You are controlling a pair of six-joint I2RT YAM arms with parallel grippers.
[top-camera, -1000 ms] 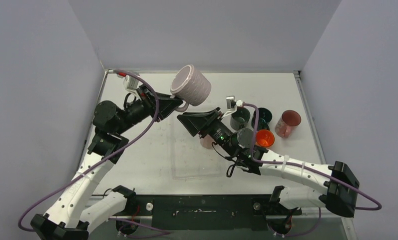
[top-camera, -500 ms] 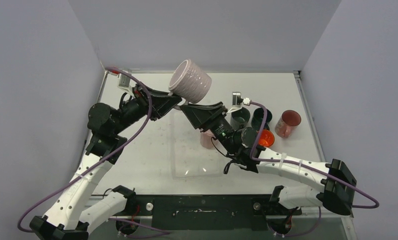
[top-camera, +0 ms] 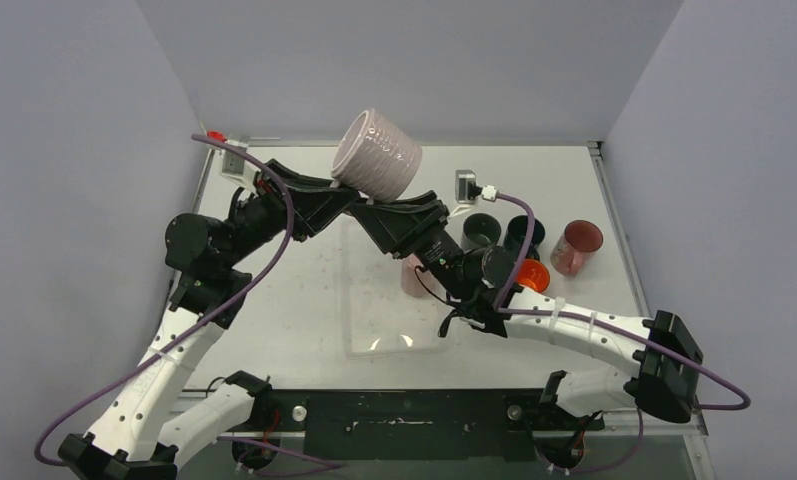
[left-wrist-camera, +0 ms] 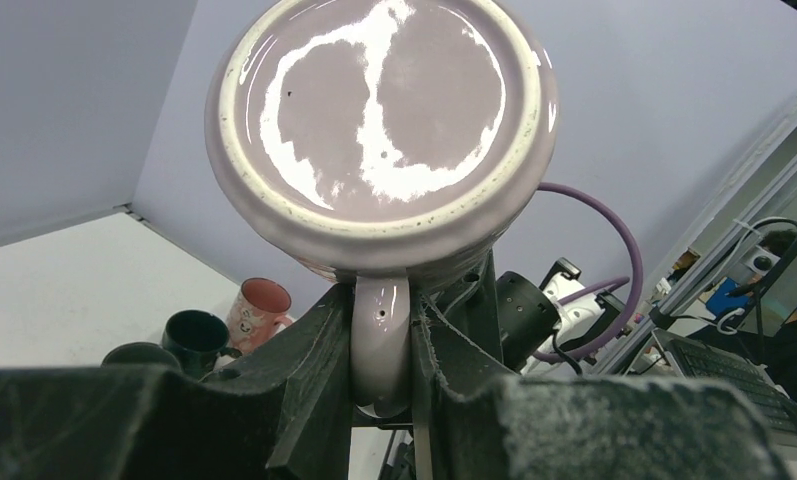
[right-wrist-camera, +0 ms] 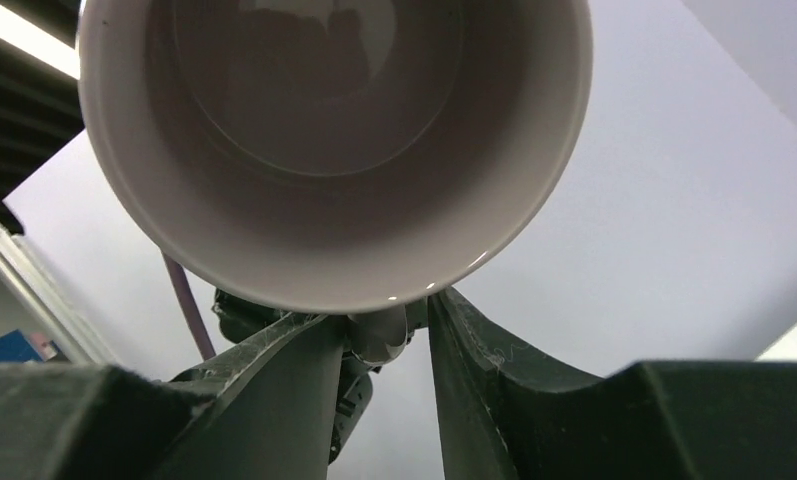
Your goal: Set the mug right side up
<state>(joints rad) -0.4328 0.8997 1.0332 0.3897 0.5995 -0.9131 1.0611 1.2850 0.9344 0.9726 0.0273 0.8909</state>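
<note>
Begin at the near edge of the desk [top-camera: 304,330], where both arm bases are bolted. Beyond them, a clear tray [top-camera: 374,335] lies flat at mid-desk. A pink cup [top-camera: 411,278] stands at the tray's far right part, partly hidden under the right arm.

To the right of it, locate the orange cup [top-camera: 532,277]. Farther back are two dark green cups [top-camera: 481,231] [top-camera: 525,233], side by side. An opaque red cup [top-camera: 577,247] stands at the right end of that group.

Above the far middle of the desk, the two arms meet under the mug [top-camera: 377,155]. The mug is in the air, clear of the desk, and tilted. Its glazed base faces the left wrist camera and its open mouth faces the right wrist camera. Its handle [left-wrist-camera: 381,345] points downward, toward the jaws.

Check the left gripper [top-camera: 359,204]. Its jaws are nearly closed and clamp the handle from both sides, so they carry the mug.

Check the right gripper [right-wrist-camera: 384,340]. It reaches in from the right, and its jaws stand narrow, one on each side of the same handle. You cannot tell from the views whether they press on it or only bracket it.
</note>
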